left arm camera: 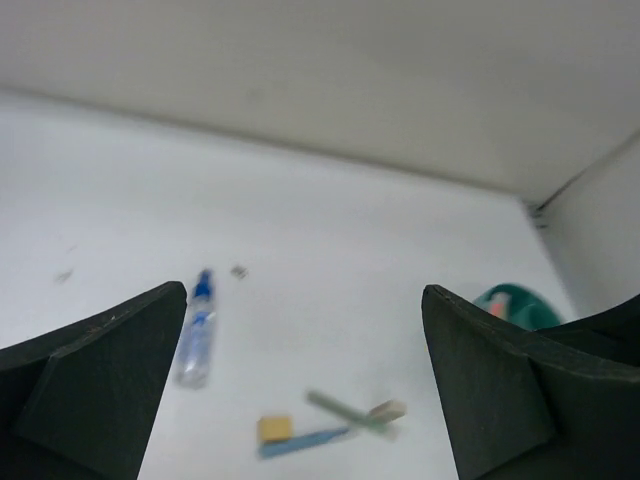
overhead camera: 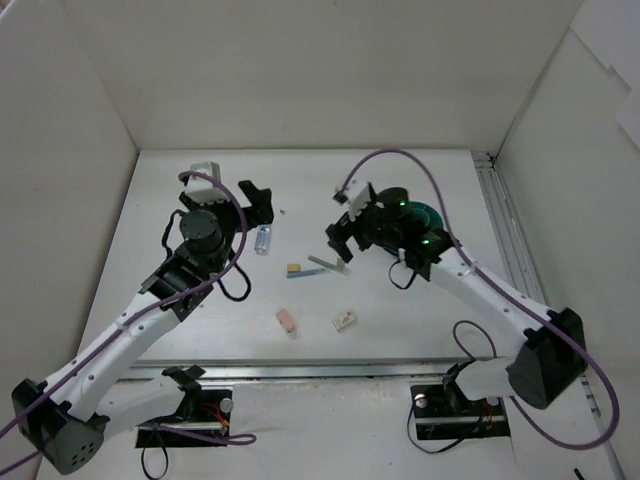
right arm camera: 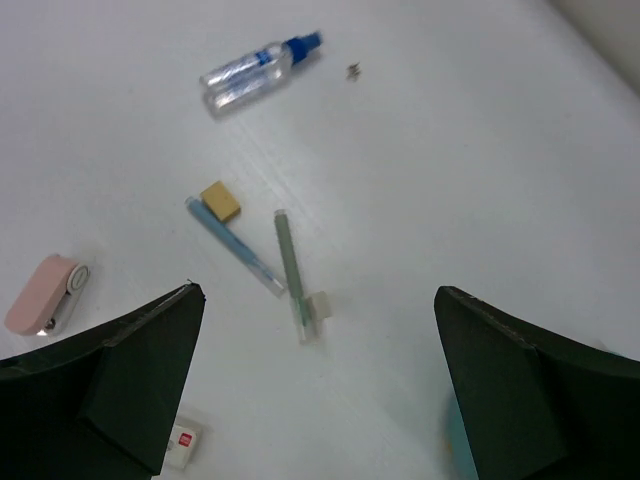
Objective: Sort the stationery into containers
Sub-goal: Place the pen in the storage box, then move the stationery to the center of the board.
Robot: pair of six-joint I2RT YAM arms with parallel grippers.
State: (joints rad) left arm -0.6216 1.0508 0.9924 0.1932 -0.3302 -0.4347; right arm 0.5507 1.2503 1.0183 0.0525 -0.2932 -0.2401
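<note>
While both arms reach forward over the white surface, the left end effector and right end effector gape wide, empty; the clear blue-capped bottle lies near the left one, the round teal plastic bowl behind the right wrist.

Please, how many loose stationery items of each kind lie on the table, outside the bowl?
Pens: 2 (blue pen, grey-green pen)
Clear bottle: 1
Erasers: 1 (white eraser)
Pink stapler: 1
Tan cube: 1
Small white block: 1
Total: 7
</note>
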